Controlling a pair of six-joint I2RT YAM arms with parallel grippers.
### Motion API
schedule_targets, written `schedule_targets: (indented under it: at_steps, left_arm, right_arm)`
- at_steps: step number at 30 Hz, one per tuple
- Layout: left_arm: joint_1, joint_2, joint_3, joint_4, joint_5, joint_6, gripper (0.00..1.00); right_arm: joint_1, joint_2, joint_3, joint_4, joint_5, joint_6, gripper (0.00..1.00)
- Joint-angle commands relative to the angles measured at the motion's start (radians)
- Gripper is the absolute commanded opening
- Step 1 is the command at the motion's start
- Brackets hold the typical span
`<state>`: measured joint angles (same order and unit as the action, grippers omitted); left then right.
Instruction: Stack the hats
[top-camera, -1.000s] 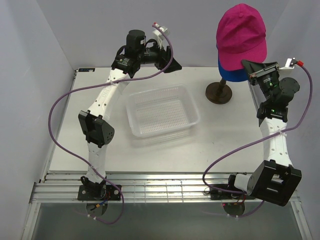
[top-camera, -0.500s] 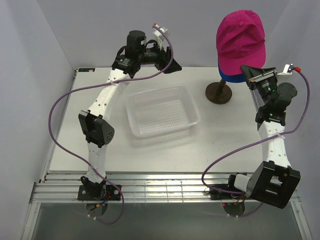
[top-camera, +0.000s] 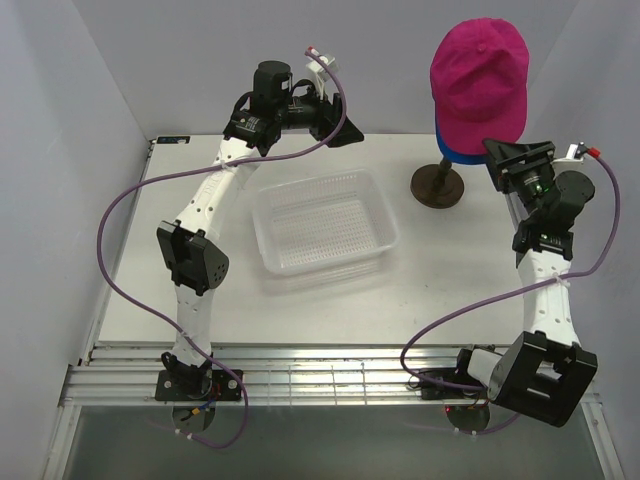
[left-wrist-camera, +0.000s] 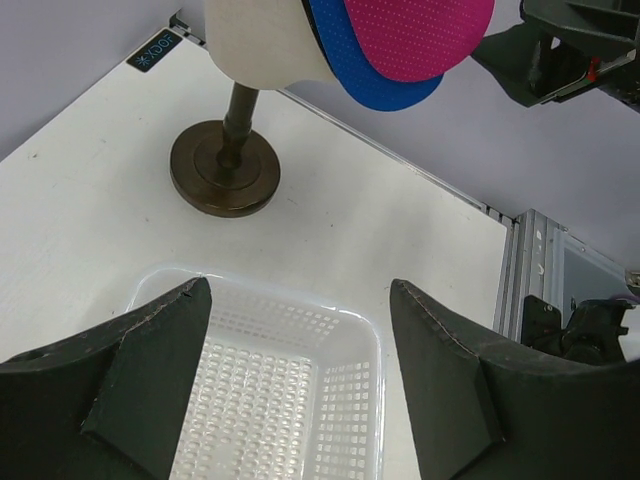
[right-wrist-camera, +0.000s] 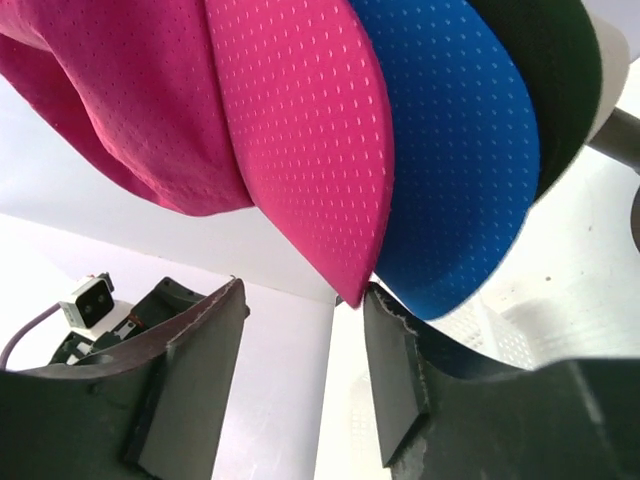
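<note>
The hats sit stacked on a beige mannequin head (left-wrist-camera: 258, 40) at the back right. The magenta hat (top-camera: 480, 68) is on top, and a blue brim (top-camera: 453, 153) pokes out below it. In the right wrist view the magenta brim (right-wrist-camera: 300, 150) overlaps the blue brim (right-wrist-camera: 450, 150), with a dark brim (right-wrist-camera: 540, 80) behind them. My right gripper (right-wrist-camera: 300, 370) is open just below the magenta brim's tip, with nothing in its grip. My left gripper (left-wrist-camera: 300, 370) hangs open above the clear tray (left-wrist-camera: 340, 318), holding nothing.
The mannequin's brown stand (top-camera: 437, 186) rests on the white table to the right of the tray (top-camera: 325, 222). Grey walls close in the back and both sides. The right arm (top-camera: 545, 250) rises along the table's right edge.
My right gripper has opened and let go of the magenta brim, dropping slightly away from it. The magenta hat has settled on the stack. The left arm has not moved.
</note>
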<state>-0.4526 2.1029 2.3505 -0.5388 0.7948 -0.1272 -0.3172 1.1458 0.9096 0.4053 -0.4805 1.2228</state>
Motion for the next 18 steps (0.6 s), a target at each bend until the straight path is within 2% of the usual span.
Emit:
schedule_targets:
  at_steps: [1, 9, 12, 16, 18]
  left_arm:
    - [0.006, -0.084, 0.003, 0.007, 0.024, -0.008, 0.83]
    - [0.006, -0.087, -0.003, 0.007, 0.029, -0.009, 0.83]
    - [0.006, -0.090, -0.007, 0.007, 0.032, -0.012, 0.83]
    - [0.006, -0.098, -0.019, 0.007, 0.038, -0.012, 0.83]
    - [0.006, -0.099, -0.023, 0.007, 0.038, -0.011, 0.83]
  right_arm:
    - [-0.013, -0.046, -0.005, -0.045, 0.020, -0.034, 0.59]
    - [-0.033, -0.109, 0.063, -0.366, 0.128, -0.199, 0.70]
    - [-0.054, -0.129, 0.058, -0.404, 0.161, -0.246, 0.71]
    - [-0.068, -0.147, 0.107, -0.465, 0.213, -0.363, 0.52]
    - [-0.068, -0.144, 0.195, -0.502, 0.249, -0.455, 0.54]
